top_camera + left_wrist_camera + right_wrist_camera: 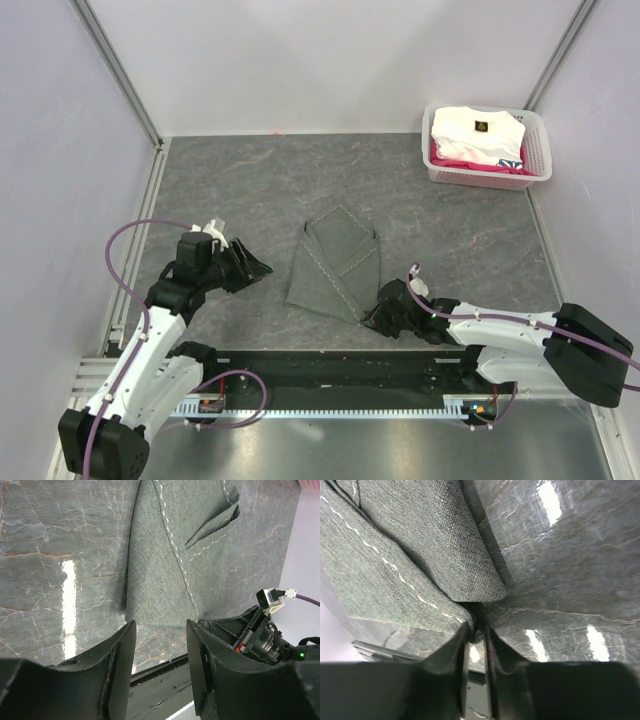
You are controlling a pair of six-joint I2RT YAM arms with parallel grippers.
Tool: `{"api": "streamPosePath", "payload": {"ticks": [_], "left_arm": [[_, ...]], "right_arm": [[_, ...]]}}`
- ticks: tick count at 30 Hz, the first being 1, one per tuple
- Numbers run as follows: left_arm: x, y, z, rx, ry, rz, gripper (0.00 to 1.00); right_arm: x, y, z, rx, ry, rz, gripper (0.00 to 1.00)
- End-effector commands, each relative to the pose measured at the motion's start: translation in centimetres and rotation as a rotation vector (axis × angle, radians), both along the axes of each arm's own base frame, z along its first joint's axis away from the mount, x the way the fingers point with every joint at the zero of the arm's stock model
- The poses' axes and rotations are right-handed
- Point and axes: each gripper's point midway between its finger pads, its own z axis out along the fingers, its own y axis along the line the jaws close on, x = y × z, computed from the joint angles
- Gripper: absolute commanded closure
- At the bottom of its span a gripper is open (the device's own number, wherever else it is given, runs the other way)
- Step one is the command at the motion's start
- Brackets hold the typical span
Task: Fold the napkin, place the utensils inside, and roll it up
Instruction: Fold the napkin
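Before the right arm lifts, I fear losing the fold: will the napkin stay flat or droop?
Probably droops: the napkin lies in thin, limp layers, pinched only at one corner by the right gripper. Likely light; its loose flaps could unfold.

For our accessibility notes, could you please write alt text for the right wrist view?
The right gripper pinches a corner of the folded grey-green napkin lying on the marbled grey tabletop. Stitched hems run diagonally across the cloth.

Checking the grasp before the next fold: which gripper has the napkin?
The right gripper, pinching the near right corner of the napkin. The left gripper stands open, left of the napkin and clear of it.
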Motion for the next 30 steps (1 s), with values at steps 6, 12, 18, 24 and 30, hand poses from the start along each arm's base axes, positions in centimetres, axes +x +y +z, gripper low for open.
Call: {"api": "streamPosePath", "payload": {"ticks": [6,12,18,24,30], "left_arm": [[-0.2,0.6,-0.6,0.026,-0.002,0.014,0.48],[-0.2,0.7,-0.7,0.030,0.001,0.019,0.49],[-0.2,0.7,-1.0,0.033,0.007,0.026,0.50],[-0.1,0.7,-1.1,0.034,0.004,0.023,0.50],[0.0,0.6,-1.4,0.032,0.006,0.020,0.50]], "right_arm": [[2.2,1.0,3.0,-0.049,-0.149,0.073,1.00],[5.4,1.2,5.9,-0.185,-0.255,0.152,1.00],[9.0,0.3,7.6,-0.273,-0.303,0.163,1.00],[8.8,-0.6,6.6,-0.316,-0.269,0.191,1.00],[7.0,-2.3,5.4,-0.317,-0.239,0.180,1.00]]}}
